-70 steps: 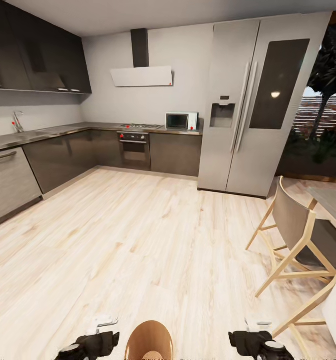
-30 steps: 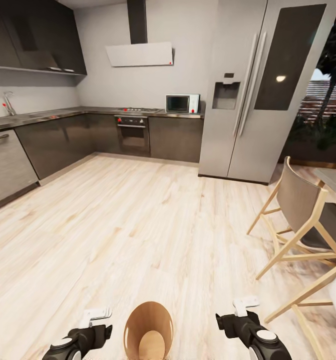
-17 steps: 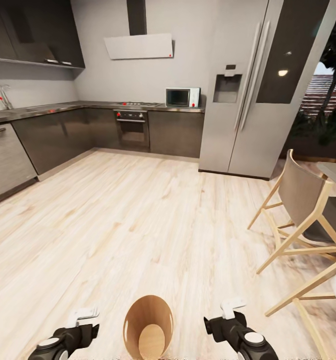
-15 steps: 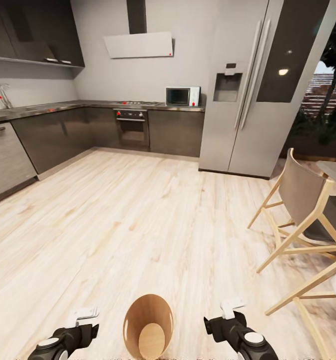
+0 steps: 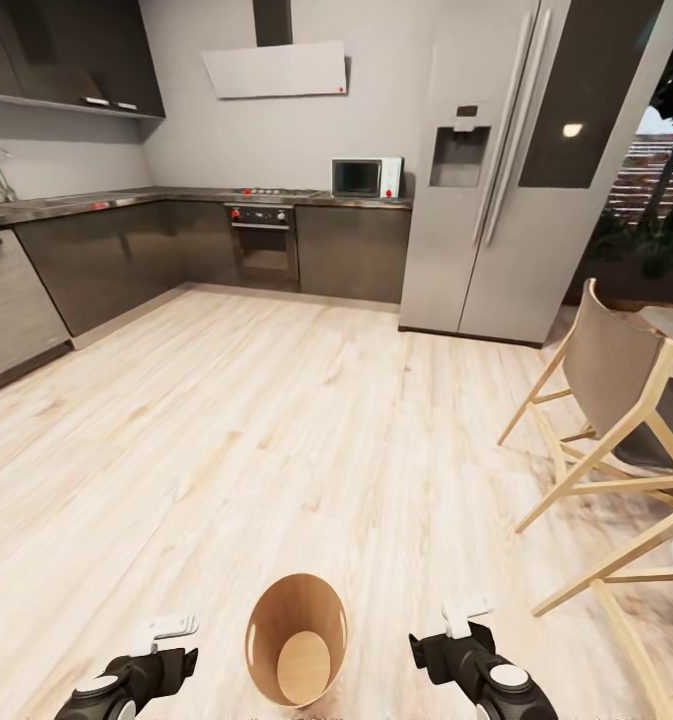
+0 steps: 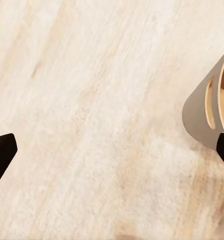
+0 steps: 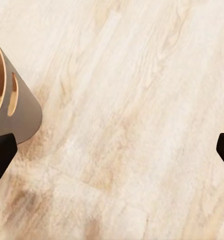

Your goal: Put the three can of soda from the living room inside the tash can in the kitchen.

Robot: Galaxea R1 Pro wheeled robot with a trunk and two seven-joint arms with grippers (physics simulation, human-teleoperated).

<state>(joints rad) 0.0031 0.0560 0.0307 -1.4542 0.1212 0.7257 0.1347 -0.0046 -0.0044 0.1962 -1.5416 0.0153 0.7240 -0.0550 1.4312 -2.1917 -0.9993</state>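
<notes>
A pale wood floor [image 5: 276, 420] ran back to dark grey cabinets [image 5: 106, 265] lining two walls, with a built-in oven [image 5: 264, 245] between them and a small microwave [image 5: 364, 177] on the tabletop [image 5: 66, 203] above. A white range hood [image 5: 274, 70] hung on the grey wall. Just beside the cabinets stood a steel double-door fridge [image 5: 516, 170]. Near it, wooden-framed chairs [image 5: 606, 400] stood on the floor.
</notes>
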